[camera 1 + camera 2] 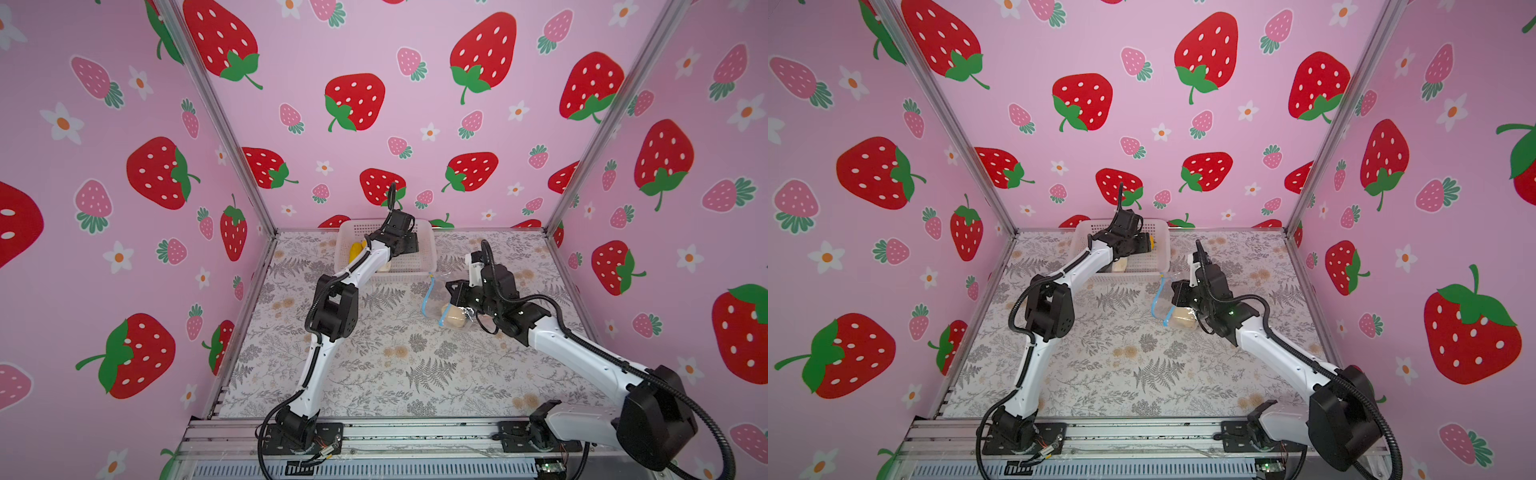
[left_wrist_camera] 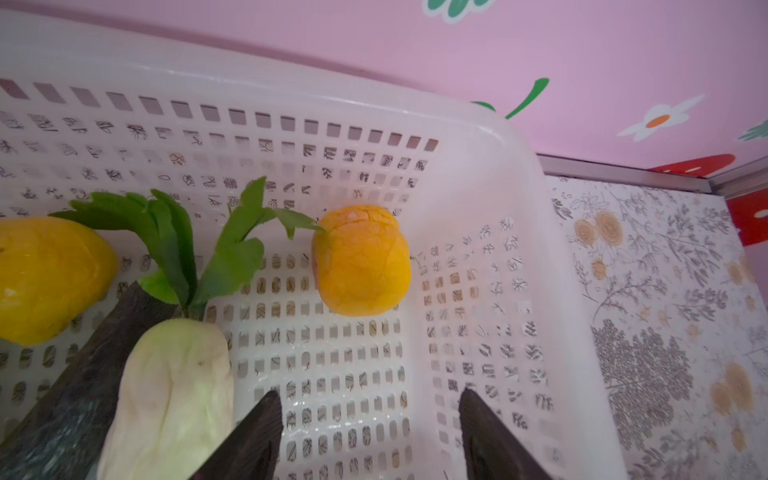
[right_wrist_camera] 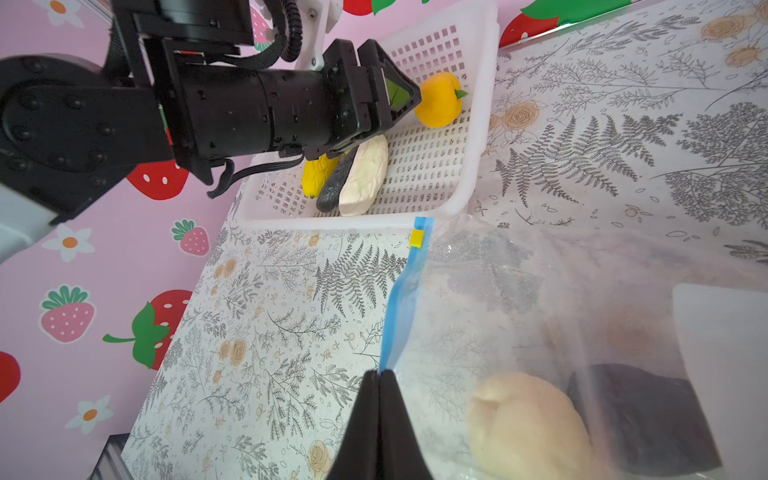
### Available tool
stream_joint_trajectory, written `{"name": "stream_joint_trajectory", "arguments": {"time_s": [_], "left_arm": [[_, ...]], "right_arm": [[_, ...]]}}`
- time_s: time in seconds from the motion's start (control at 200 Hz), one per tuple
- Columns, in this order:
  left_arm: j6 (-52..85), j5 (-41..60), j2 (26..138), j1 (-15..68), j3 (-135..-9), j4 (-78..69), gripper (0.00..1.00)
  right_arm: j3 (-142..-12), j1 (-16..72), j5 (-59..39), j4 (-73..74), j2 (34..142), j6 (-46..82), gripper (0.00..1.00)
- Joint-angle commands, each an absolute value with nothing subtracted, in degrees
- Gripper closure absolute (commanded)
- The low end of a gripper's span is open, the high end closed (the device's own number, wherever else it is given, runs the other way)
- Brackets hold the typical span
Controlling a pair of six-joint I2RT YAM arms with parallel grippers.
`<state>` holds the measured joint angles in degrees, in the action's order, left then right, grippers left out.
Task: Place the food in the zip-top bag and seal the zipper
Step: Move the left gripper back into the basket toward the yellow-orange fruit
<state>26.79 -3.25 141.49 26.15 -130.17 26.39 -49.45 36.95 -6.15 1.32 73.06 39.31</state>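
Note:
My left gripper [image 2: 370, 392] stands open inside the white mesh basket [image 2: 478, 137], with only the basket floor between its fingers. Ahead of it lies a yellow bell pepper. Beside one finger lies a white radish [image 2: 174, 395] with green leaves, then a dark piece [image 2: 70, 395] and a yellow piece [image 2: 45, 278]. My right gripper [image 3: 379, 372] is shut on the light-blue zipper [image 3: 405, 299] of the clear zip-top bag [image 3: 519, 291], holding its mouth up above the table. The yellow slider [image 3: 416, 239] sits at the zipper's end near the basket. Inside the bag are a beige ball [image 3: 528, 424] and a dark piece [image 3: 640, 419].
The basket [image 1: 430, 253] stands at the back of the floral table, against the pink wall. The bag [image 1: 440, 299] lies just in front of its right corner. Pink strawberry walls enclose three sides. A metal rail [image 1: 415, 432] with both arm bases runs along the front.

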Motion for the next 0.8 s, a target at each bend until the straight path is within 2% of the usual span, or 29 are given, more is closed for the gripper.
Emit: {"name": "stream_joint_trajectory", "arguments": {"time_s": [0.0,0.385,0.59,0.795], "left_arm": [[27.3,-5.6,144.3,26.7,-135.3,24.1,0.3],[27.1,-7.2,151.4,26.7,-141.2,19.3,0.18],[26.5,-9.0,152.7,26.7,-141.6,15.5,0.08],[26.3,-10.1,156.0,26.6,-142.6,13.1,0.08]], "right_arm": [[-49.3,36.3,-6.9,2.8,74.0,38.5,0.94],[-51.2,34.4,-8.9,3.3,77.6,37.7,0.94],[-51.5,33.4,-9.9,3.7,78.9,37.7,0.94],[-52.3,32.9,-10.6,3.8,80.1,37.6,0.94]]}}
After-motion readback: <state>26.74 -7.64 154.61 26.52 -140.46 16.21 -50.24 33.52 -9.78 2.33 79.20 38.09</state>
